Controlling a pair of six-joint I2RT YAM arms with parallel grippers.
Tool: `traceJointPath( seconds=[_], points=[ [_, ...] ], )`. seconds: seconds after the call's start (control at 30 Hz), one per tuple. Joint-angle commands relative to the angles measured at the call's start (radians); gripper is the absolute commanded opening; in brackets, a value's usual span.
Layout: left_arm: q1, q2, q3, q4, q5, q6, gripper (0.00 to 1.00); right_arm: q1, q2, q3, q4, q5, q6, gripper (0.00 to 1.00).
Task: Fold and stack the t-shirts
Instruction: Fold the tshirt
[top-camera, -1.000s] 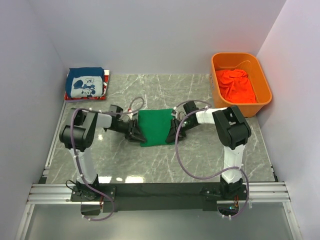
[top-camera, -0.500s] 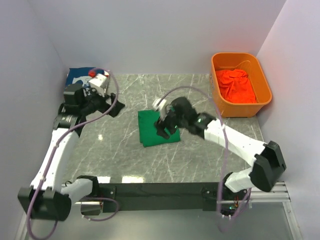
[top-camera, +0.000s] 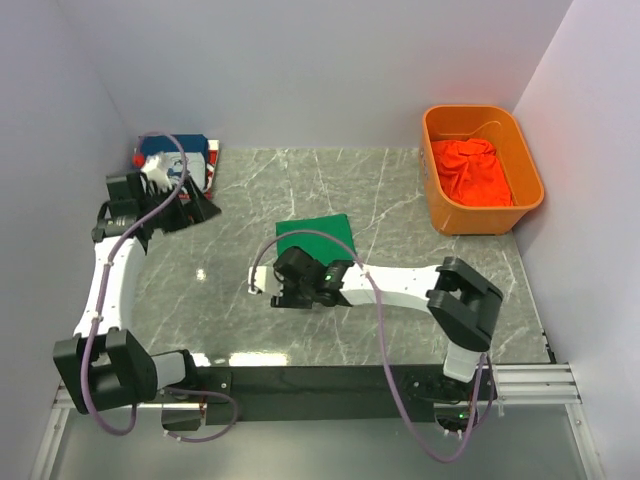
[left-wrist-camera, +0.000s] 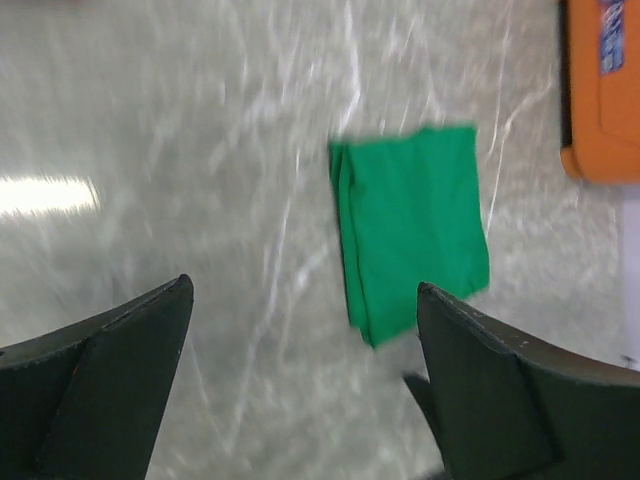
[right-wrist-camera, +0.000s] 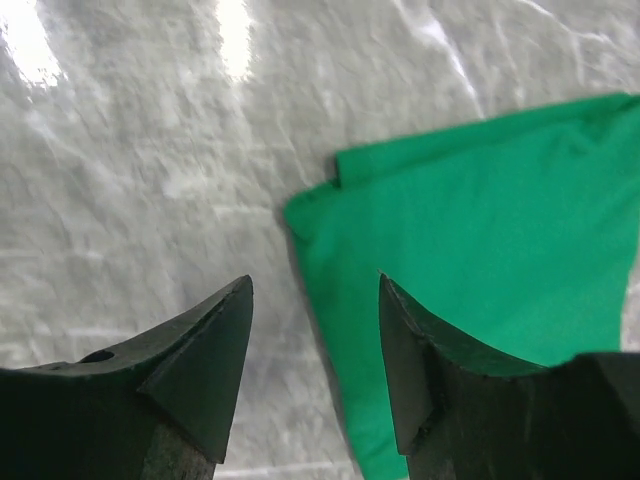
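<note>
A folded bright green t-shirt lies flat mid-table. My right gripper hovers open over its near left corner, with nothing between the fingers. My left gripper is raised at the back left, wide open and empty, far from the green shirt. Behind the left arm a dark blue t-shirt with white print sits on a red t-shirt, both partly hidden. An orange-red t-shirt lies crumpled in the bin.
The orange plastic bin stands at the back right against the wall. White walls close in the grey marble table on the left, back and right. A black rail runs along the near edge.
Both grippers have let go of the green shirt and opened. The left arm has swung up to the back left. The right arm has stretched across to the shirt's near left corner.
</note>
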Motion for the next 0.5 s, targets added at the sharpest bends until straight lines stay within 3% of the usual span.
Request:
traceJointPath(
  seconds=[0.0, 0.13, 0.47],
  points=[
    [0.044, -0.016, -0.071, -0.031, 0.124, -0.077, 0.99, 0.017, 0.036, 0.073, 0.025, 0.015, 0.006, 0.60],
    [0.095, -0.003, -0.111, -0.009, 0.173, -0.099, 1.00, 0.021, 0.085, 0.078, 0.036, 0.002, 0.037, 0.59],
    [0.101, -0.014, -0.117, -0.021, 0.187, -0.077, 0.99, 0.018, 0.200, 0.078, 0.097, 0.030, 0.089, 0.52]
  ],
)
